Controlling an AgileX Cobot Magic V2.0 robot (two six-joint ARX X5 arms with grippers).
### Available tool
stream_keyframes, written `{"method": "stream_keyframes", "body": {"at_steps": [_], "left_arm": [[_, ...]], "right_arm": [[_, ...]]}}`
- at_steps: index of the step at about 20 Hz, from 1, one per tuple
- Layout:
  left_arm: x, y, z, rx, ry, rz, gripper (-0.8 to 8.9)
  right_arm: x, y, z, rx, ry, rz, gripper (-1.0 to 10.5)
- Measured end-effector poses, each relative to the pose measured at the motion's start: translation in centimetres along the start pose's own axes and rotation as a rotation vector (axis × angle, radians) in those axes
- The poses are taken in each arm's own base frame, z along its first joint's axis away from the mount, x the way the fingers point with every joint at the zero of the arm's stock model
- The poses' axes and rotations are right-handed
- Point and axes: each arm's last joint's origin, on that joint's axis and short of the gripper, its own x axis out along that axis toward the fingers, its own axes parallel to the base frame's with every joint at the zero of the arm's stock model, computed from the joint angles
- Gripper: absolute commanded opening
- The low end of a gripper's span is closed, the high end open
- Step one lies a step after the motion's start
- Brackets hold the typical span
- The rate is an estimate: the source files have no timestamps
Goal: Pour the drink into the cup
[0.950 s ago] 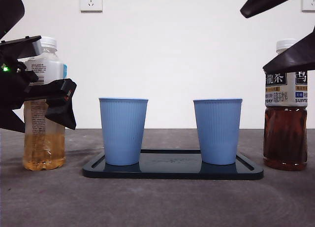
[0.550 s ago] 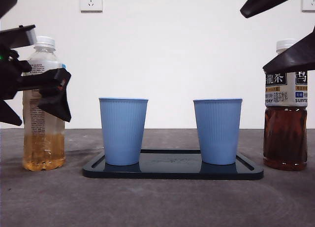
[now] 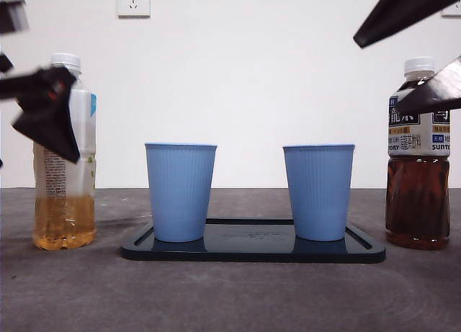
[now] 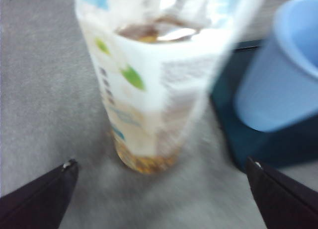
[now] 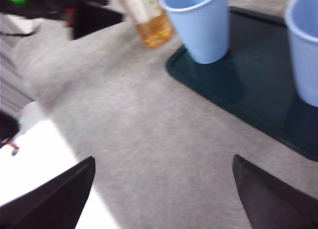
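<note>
A plain white wall fills the upper frame, with 1 socket at upper left; a grey table lies below.

The left claw is blurred and hides part of the pale bottle; the frame edge cuts it off.

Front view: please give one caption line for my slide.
Two blue cups on a dark tray, between a pale tea bottle and a dark tea bottle.
</note>
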Motion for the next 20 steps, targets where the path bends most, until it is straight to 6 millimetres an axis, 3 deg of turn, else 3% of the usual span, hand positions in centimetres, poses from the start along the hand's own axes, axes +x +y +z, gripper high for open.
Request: {"method": "stream_keyframes", "body": {"at_steps": [5, 9, 12, 13, 14, 16, 20], "left_arm": [[-4.7, -0.4, -0.6, -0.020, -0.067, -0.066, 5.93], [-7.5, -0.4, -1.3, -0.043, -0.109, -0.173, 4.14], [-9.0, -0.4, -1.9, -0.058, -0.123, -0.267, 1.63], [-9.3, -0.3, -2.1, -0.063, -0.127, -0.282, 0.79], [-9.5, -0.3, -2.2, -0.066, -0.129, -0.284, 0.06], [-9.7, -0.2, -2.4, -0.070, -0.132, -0.285, 0.07], [-9.8, -0.2, -2.5, -0.070, -0.125, -0.283, 0.07]], "right_arm": [[-0.1, -0.5, 0.1, 0.026, -0.049, -0.183, 4.3], [-0.1, -0.7, 0.2, 0.032, -0.062, -0.228, 4.3], [-0.1, -0.7, 0.2, 0.032, -0.061, -0.228, 4.3], [-0.1, -0.7, 0.2, 0.032, -0.062, -0.228, 3.8], [-0.1, -0.7, 0.2, 0.033, -0.062, -0.228, 2.7], [-0.1, -0.7, 0.2, 0.033, -0.062, -0.228, 0.0], [-0.1, -0.7, 0.2, 0.033, -0.062, -0.228, 0.1]]}}
